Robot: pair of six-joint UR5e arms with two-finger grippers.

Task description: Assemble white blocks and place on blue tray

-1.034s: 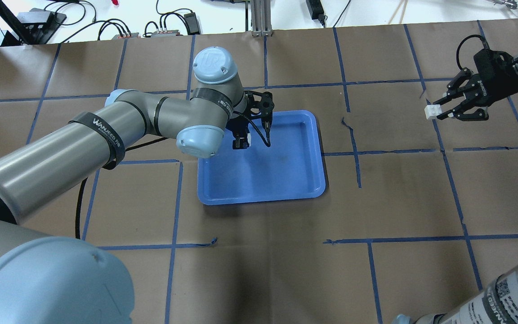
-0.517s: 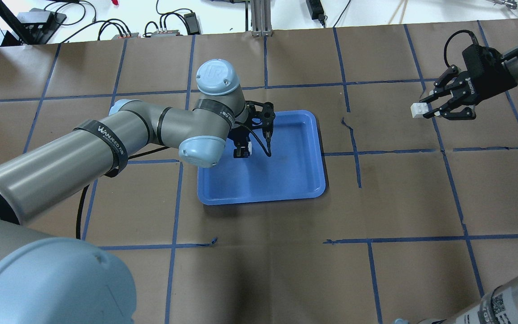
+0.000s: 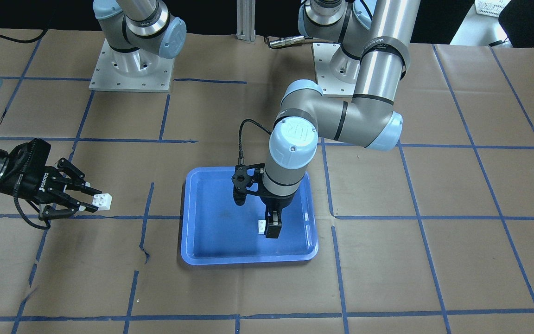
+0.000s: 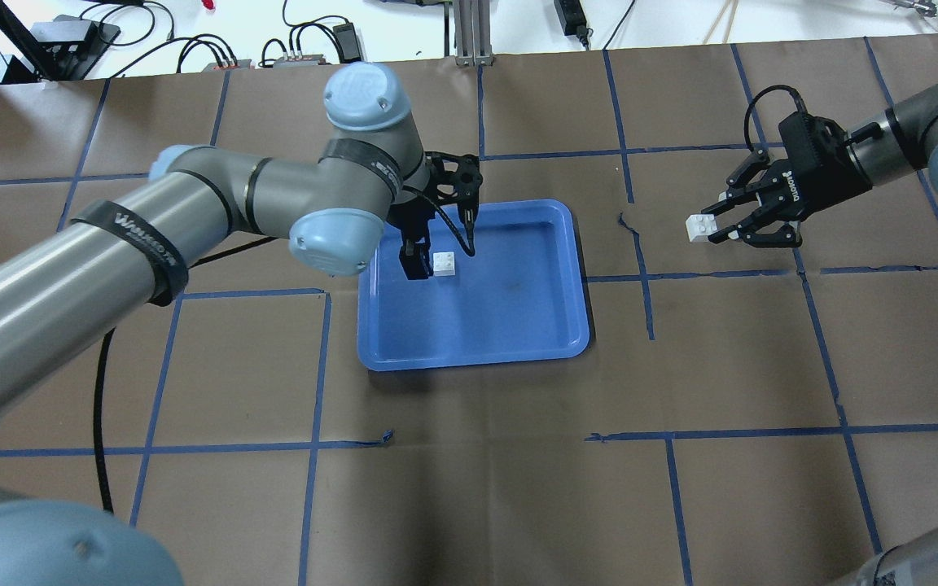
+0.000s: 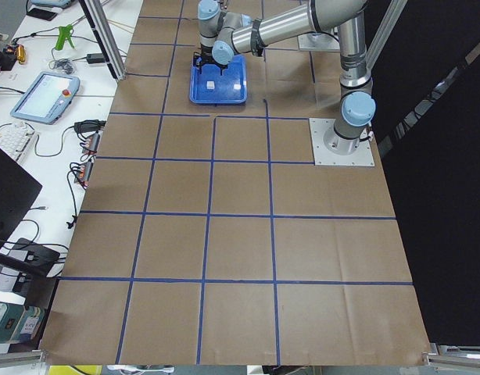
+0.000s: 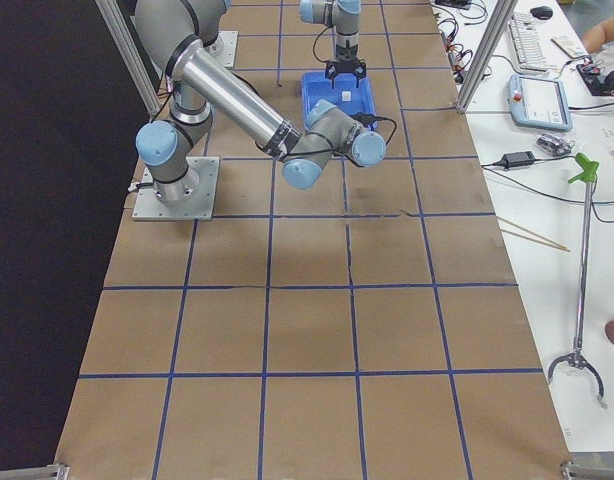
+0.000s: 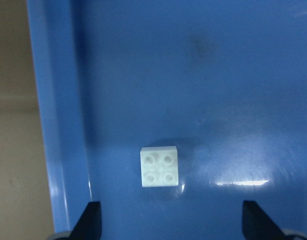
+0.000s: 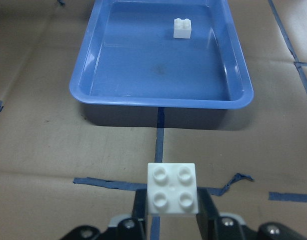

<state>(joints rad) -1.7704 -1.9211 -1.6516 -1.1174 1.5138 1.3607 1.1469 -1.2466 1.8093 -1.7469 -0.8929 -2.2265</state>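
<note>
**A:** What is the left gripper (image 7: 173, 225) doing?

**B:** It is hanging over the tray (image 4: 510, 325) and pointing straight down. Its fingers (image 7: 92, 220) are standing wide apart and are gripping nothing.

**A:** And where is the loose block (image 4: 444, 264) lying?

**B:** It is sitting flat on the tray floor, studs up, left of the tray's middle in the overhead view. In the left wrist view it is lying free, touching neither fingertip and somewhat nearer one of them. From overhead it is showing just beside the one dark finger in sight.

**A:** Is the right gripper (image 4: 717, 232) carrying anything?

**B:** Yes. Its fingers are pinching the held block (image 4: 699, 228) by two opposite sides, and the block is sticking out past the tips. The four studs are facing the right wrist camera.

**A:** Where is that gripper sitting?

**B:** It is reaching in from the right over the table (image 4: 729, 358), well apart from the tray, with its tips pointing toward it. In the right wrist view the tray is lying straight ahead, with the loose block showing small near its far rim.

**A:** Are the two blocks touching?

**B:** No. They are well apart, one resting in the tray and one riding in the right gripper off to the side. Brown paper and a grid of blue tape are covering the table between them.
</note>
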